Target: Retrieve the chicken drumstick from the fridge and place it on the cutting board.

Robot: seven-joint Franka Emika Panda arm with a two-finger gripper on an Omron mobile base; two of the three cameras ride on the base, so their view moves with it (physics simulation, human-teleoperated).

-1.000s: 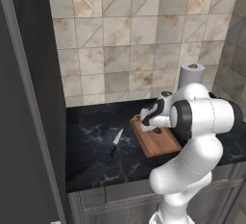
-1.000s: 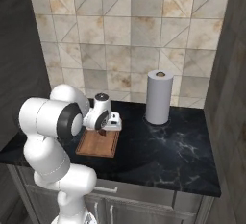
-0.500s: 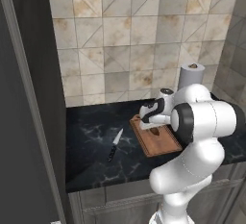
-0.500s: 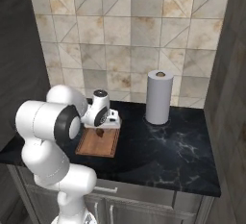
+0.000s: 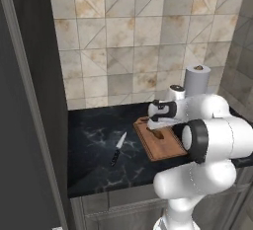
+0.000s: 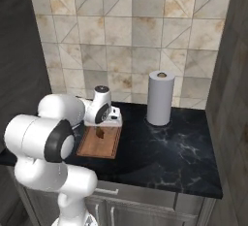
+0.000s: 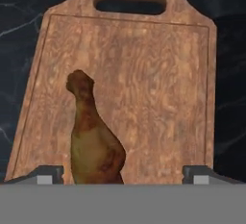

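The hand [image 7: 123, 175] hangs just above the cutting board [image 7: 158, 88] with its two fingertips [image 7: 45, 174] spread wide apart, one at each side, and nothing between them in its grip. The chicken drumstick [image 7: 93, 136] lies flat on the board below, free of both fingertips: a brown, club-shaped piece with a fat, glossy, slightly greenish-brown end nearest the hand and a thin knobbed end pointing toward the board's handle cutout. It sits left of the board's middle in the hand view, wholly inside the darker rim. From the left base view the drumstick [image 5: 157, 134] shows as a small dark mark on the reddish board [image 5: 165, 145], which rests on the dark marbled bench [image 5: 94, 160], with the hand [image 5: 157, 119] over the board's far end. A black-handled knife [image 5: 117, 148] lies on the bench to the left of the board, apart from it. Further back stands an upright paper towel roll [image 6: 160, 98] before the tiled wall [image 6: 131, 36]
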